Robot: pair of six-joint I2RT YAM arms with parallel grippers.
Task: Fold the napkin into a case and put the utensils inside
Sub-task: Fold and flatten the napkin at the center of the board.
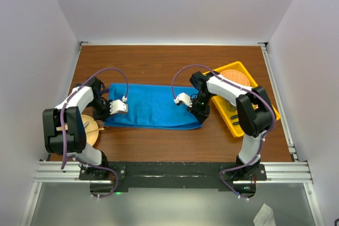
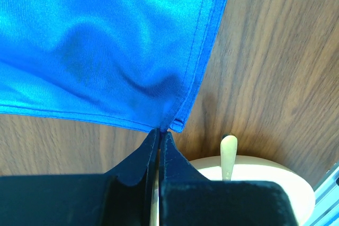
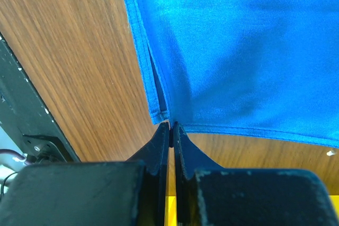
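The bright blue napkin (image 1: 153, 105) lies on the table as a long band, folded over on itself. At its near left corner my left gripper (image 1: 105, 115) is shut, and the left wrist view shows the fingertips pinching that corner of the napkin (image 2: 106, 51). My right gripper (image 1: 199, 116) is shut on the near right corner, where the doubled hem of the napkin (image 3: 238, 51) runs into the closed tips. The left gripper (image 2: 160, 130) and right gripper (image 3: 170, 125) each show no gap between the jaws. Some utensils are in view.
A yellow tray (image 1: 265, 99) with an orange round dish (image 1: 234, 77) stands at the right, partly under the right arm. A pale round plate (image 1: 89, 129) with a gold-coloured spoon handle (image 2: 229, 152) sits near the left arm. Bare wooden table (image 1: 159, 62) lies behind the napkin.
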